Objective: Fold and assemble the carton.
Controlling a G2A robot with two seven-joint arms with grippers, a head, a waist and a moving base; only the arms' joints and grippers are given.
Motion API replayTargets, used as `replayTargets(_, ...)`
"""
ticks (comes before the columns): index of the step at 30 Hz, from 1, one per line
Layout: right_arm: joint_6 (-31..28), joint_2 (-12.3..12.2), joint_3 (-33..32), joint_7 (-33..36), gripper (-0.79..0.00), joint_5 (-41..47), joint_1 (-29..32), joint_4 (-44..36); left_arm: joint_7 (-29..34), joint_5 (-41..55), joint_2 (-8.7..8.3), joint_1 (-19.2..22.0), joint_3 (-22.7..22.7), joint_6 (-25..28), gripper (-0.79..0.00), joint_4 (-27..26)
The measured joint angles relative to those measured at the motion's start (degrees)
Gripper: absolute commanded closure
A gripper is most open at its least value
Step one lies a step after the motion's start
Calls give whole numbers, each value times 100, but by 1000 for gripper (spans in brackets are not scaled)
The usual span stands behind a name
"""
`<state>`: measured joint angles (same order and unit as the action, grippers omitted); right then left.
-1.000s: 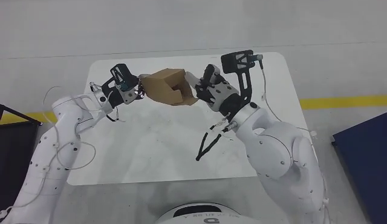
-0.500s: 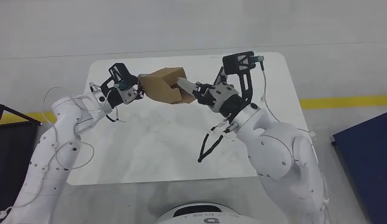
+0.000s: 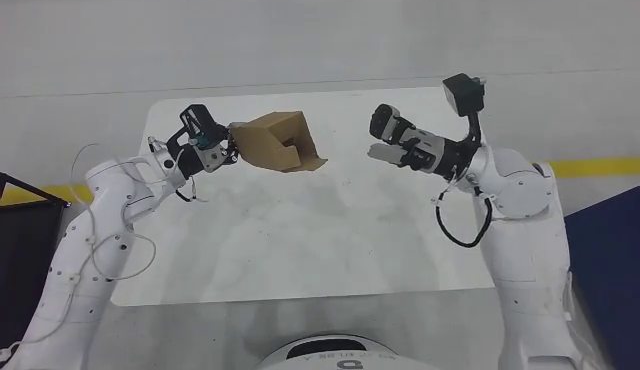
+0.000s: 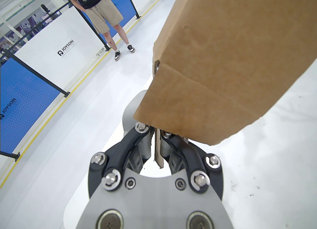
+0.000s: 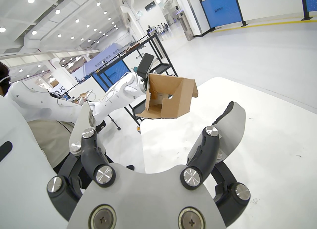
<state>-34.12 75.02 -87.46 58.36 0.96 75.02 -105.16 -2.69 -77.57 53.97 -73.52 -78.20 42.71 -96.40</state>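
From the top: holds the carton point(image 3: 278, 142) up over the far left part of the table point(image 3: 300, 250) with the left gripper point(image 3: 228, 151), clamped on its left end. Has the right gripper point(image 3: 375, 137) well apart on the other side, fingers spread and holding nothing. Probably done to fix the box in the air with one arm and to leave the other free for pushing flaps. Looks half-formed: brown, walls raised, one flap sticking out toward the right gripper.

From the left wrist: pinches one thin cardboard edge of the carton point(image 4: 235, 54) in the left gripper point(image 4: 156, 140), fingers pressed together on it. Lets the rest of the box hang out ahead, above the table point(image 4: 284, 160). Seems a grip chosen to leave the open sides free. Shows plain brown outer walls with one crease line.

From the right wrist: faces the open mouth of the carton point(image 5: 171, 101) with the right gripper point(image 5: 158, 108), jaws wide, not touching. Reveals the hollow inside, an inner panel with a notch, one flap lying out low and a small one at the upper corner. Judged not yet closed.
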Motion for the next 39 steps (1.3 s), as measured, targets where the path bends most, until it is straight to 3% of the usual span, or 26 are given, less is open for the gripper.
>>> replayTargets(32,1,0,8,-3,-785,-12,1,-6,0,0,0,0,0,0,0,0)
replayTargets(35,75,-40,97,159,-785,-501,-83,-108,16,-28,0,12,3,-17,0,-16)
replayTargets(39,219,-111,11,274,-785,-942,-240,-108,-77,-538,30,369,251,-38,0,3)
